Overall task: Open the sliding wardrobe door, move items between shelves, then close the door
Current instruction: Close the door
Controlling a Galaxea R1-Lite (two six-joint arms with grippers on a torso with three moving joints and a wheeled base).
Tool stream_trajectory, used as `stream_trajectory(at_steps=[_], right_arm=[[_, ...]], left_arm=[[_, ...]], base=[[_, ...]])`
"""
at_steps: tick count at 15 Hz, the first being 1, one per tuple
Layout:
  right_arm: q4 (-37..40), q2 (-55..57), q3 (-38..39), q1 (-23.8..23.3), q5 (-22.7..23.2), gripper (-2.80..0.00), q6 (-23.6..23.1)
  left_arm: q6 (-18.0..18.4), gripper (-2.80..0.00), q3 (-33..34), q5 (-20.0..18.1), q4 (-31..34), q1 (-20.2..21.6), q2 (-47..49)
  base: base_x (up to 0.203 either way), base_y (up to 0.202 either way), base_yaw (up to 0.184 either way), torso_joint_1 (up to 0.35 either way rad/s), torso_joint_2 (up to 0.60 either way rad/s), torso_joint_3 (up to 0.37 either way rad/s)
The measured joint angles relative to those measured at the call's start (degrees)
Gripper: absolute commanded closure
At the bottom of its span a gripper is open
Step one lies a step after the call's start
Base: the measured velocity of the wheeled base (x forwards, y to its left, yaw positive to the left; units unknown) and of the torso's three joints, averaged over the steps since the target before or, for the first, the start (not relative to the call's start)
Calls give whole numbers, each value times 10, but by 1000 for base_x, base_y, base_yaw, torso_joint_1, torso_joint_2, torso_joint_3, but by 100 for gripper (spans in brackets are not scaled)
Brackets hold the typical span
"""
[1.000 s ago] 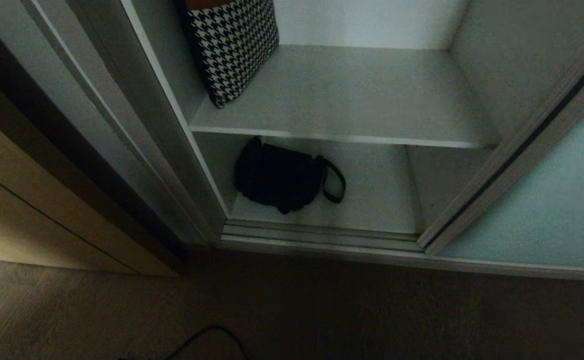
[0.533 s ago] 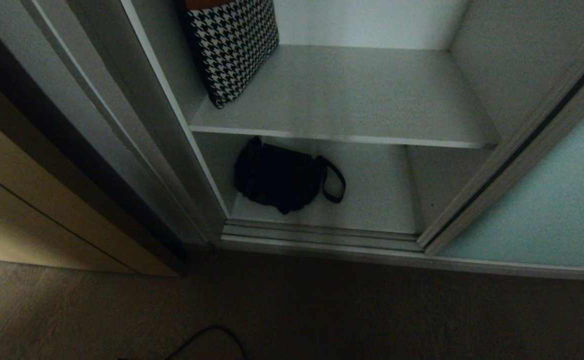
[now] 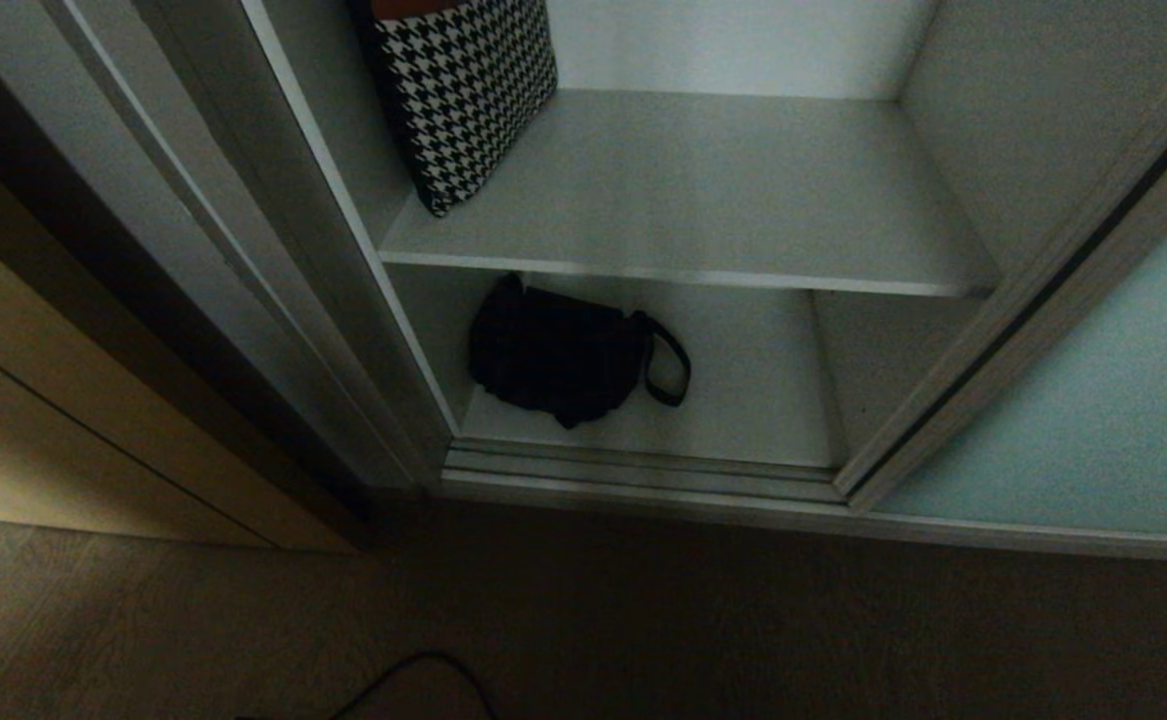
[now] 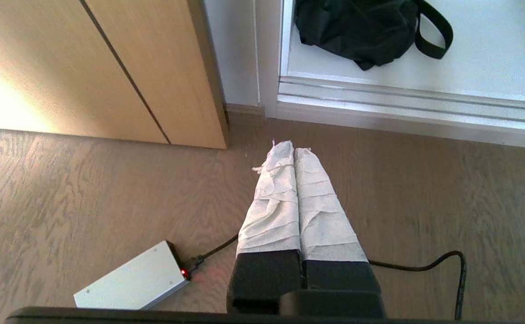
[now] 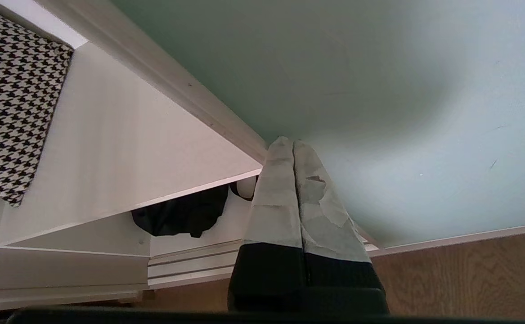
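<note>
1. With the sliding wardrobe door (image 3: 1093,420) slid aside, the black bundle (image 3: 555,352) lies on the bottom shelf (image 3: 743,400).
2. Upper shelf (image 3: 703,200), above bundle: houndstooth cushion (image 3: 463,90).
3. Left gripper (image 4: 293,150), right gripper (image 5: 288,143): fingers pressed together, holding nothing.

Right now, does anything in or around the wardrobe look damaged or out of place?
Only small things. The tape wrap on the right gripper is torn, with a patch peeled away on one finger. The black bag lies slumped on the bottom shelf, its strap trailing loose. The checked cushion leans tilted against the side wall.
</note>
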Motion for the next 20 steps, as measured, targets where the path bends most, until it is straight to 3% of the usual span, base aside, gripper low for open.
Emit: stream_trajectory(at_steps=[7,11,15,20], right_arm=[[-10,5,3,48,-4,0,0],[-10,2,-3,102,-5,0,-2],[-11,-10,-4,207,-14,0,-7],[-14,-31,23,408,-87,0,-52]], left_arm=[[0,0,0,0,0,0,0],[0,0,0,0,0,0,0],[0,0,0,0,0,0,0],[0,0,0,0,0,0,0]], base=[[0,0,0,0,0,0],[0,0,0,0,0,0],[0,0,0,0,0,0],[0,0,0,0,0,0]])
